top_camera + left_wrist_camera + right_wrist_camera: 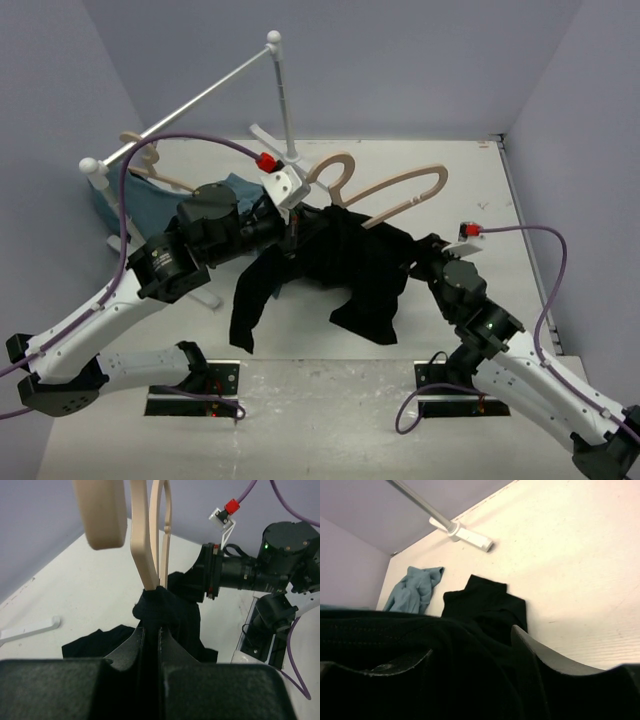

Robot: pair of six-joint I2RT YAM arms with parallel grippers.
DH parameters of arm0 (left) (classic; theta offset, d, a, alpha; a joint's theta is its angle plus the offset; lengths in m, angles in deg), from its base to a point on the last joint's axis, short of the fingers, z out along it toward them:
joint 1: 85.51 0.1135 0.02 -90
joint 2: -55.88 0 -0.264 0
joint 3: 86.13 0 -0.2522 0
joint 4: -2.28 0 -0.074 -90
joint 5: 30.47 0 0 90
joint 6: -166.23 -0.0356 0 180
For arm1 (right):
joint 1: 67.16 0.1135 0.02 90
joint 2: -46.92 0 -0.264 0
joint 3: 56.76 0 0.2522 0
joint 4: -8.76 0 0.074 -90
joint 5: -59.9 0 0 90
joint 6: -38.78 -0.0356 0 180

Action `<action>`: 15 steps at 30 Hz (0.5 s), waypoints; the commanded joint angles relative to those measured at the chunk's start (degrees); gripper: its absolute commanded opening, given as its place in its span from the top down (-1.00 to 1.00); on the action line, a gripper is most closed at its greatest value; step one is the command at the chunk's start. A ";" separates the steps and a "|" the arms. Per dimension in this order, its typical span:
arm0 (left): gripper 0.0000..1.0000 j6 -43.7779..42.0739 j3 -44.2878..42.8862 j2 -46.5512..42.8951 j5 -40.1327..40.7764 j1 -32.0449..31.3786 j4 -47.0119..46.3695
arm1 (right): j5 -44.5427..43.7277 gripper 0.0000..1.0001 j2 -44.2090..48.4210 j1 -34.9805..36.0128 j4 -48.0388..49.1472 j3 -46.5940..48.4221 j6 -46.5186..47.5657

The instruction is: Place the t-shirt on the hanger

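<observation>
Left gripper [298,227] is clamped on black t-shirt [350,265] bunched at beige hanger [400,195], right gripper [420,252] is closing on its opposite side, garment slung above table [500,200]; advised: right draws fabric slowly outward over the free shoulder.

The top external camera looks steeply down from above and behind the arm bases, far enough back to take in the whole table [500,200] and the clothes rail [200,98]. The left wrist camera sits close behind the left gripper [152,635], facing across to the right arm [280,545]. The right wrist camera lies low over the right gripper [472,640], facing the rail's foot [470,536]. All three views share the black t-shirt [350,260].
</observation>
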 commanded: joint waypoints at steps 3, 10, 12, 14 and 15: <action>1.00 0.53 1.06 -4.13 0.69 0.15 -4.20 | -1.37 0.01 1.50 -4.13 -8.99 4.50 7.47; 1.00 -0.73 5.55 -5.80 -2.10 0.15 -1.90 | 9.36 0.98 3.23 -15.50 -11.78 11.89 14.46; 1.00 -0.93 9.03 -8.57 -2.40 0.15 -3.13 | 15.69 1.00 0.69 -22.96 -13.96 15.41 16.24; 1.00 -1.71 12.36 -11.50 -2.46 0.15 -3.99 | 23.02 1.00 -3.08 -28.51 -16.51 19.80 17.79; 1.00 -2.01 13.63 -12.49 -2.31 0.15 -4.12 | 27.75 1.00 -4.16 -31.89 -18.19 21.04 18.50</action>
